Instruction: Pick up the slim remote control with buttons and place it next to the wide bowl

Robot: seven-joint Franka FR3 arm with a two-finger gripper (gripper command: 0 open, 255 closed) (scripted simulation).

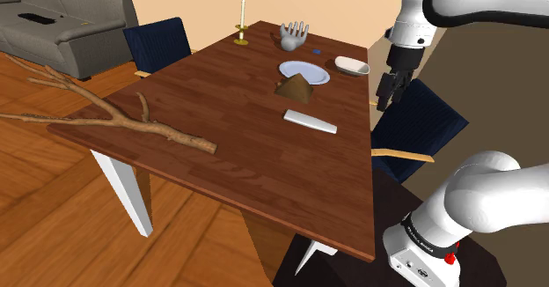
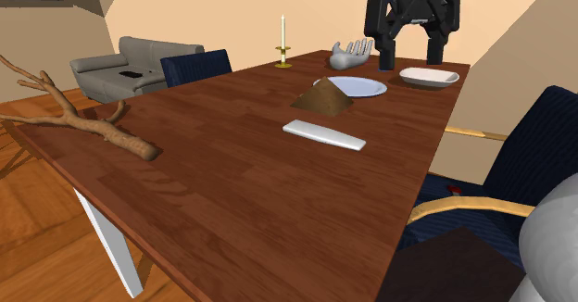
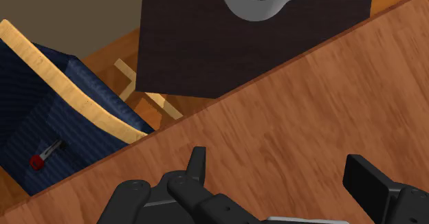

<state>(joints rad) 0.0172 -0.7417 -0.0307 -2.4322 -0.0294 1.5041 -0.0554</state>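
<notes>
The slim remote (image 1: 310, 121) (image 2: 324, 135) is drawn pale grey and lies flat near the middle of the wooden table (image 1: 220, 153). The wide white bowl (image 1: 350, 65) (image 2: 429, 77) sits at the far corner, beside a white plate (image 1: 304, 72) (image 2: 357, 87). My black gripper (image 1: 390, 87) (image 2: 412, 55) hangs open above the table's edge on the shoulder view's right, between bowl and remote and well off the remote. In the wrist view the gripper (image 3: 282, 174) has its fingers (image 3: 368, 181) standing apart over bare table wood with nothing between them.
A brown pyramid (image 1: 295, 87) stands between plate and remote. A grey hand sculpture (image 1: 295, 37) and a candle (image 1: 242, 21) stand at the far end; a long branch (image 1: 106, 118) lies at the shoulder view's left. A blue chair (image 1: 413, 122) is below the gripper, beside the dark stand (image 3: 254, 44).
</notes>
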